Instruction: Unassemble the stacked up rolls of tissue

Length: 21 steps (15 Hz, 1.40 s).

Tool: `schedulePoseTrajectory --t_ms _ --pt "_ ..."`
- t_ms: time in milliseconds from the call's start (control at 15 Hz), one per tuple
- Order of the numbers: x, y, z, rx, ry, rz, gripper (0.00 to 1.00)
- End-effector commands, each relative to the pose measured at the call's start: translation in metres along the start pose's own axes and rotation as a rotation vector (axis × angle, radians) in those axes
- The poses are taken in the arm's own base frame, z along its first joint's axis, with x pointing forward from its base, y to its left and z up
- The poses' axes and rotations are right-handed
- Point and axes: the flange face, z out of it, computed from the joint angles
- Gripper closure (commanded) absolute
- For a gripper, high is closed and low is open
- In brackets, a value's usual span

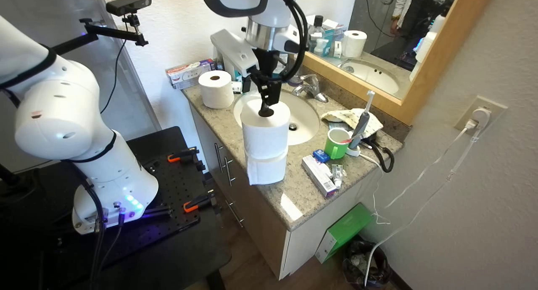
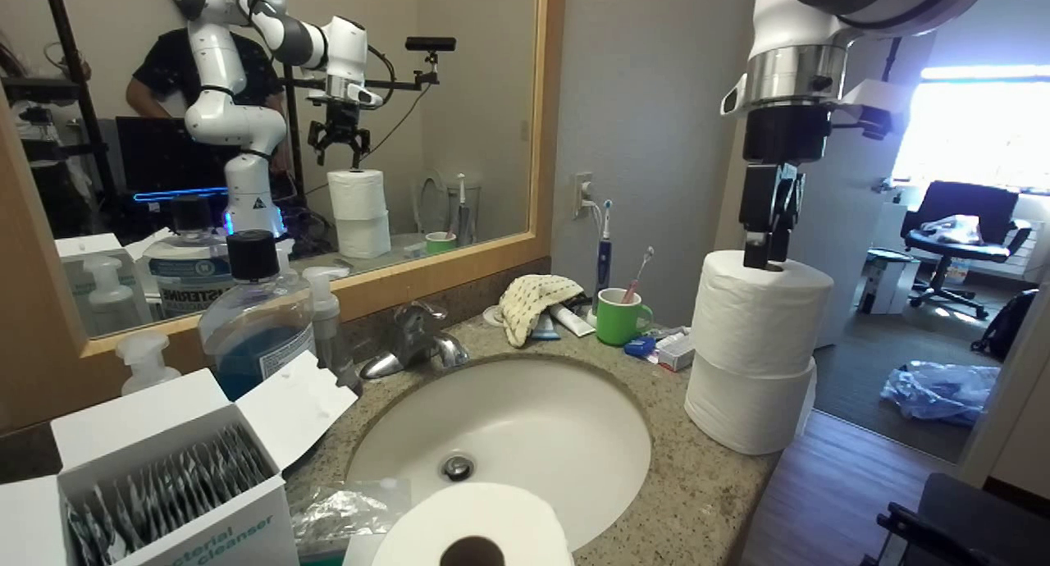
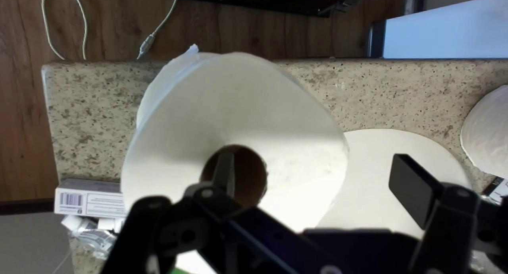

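A stack of two white rolls of tissue stands on the counter just beside the sink, on the same side as the green mug and toward the front edge, away from the faucet. The gripper is right above it. The top roll sits upright on the bottom roll, their ends touching. In the wrist view some of the bottom roll's paper peeks out past the top roll on the side away from the sink. A third roll stands on the opposite side of the sink, well apart from the gripper.

The gripper points down with its jaws spread wide. One finger is at the opening of the top roll's hollow core; whether it reaches in cannot be told, nor, if it does, how deep it goes or whether it touches the inner wall. The other finger hangs outside the roll, over the sink. The sink-side thickness of the top roll is lined up with the gap between the two fingers, unclamped, with the outer finger clear of the paper.
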Motion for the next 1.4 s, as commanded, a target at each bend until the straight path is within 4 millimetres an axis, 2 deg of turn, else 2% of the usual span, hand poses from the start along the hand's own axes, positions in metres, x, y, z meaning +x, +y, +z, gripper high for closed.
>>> schedulePoseTrajectory --t_ms 0,667,1267,1333 --pt "0.002 0.003 0.006 0.009 -0.005 -0.014 0.00" --pt "0.008 0.001 0.012 0.016 -0.020 -0.058 0.00" --pt "0.016 -0.002 0.027 0.046 -0.044 -0.114 0.00" --pt "0.015 -0.002 0.028 0.048 -0.046 -0.118 0.04"
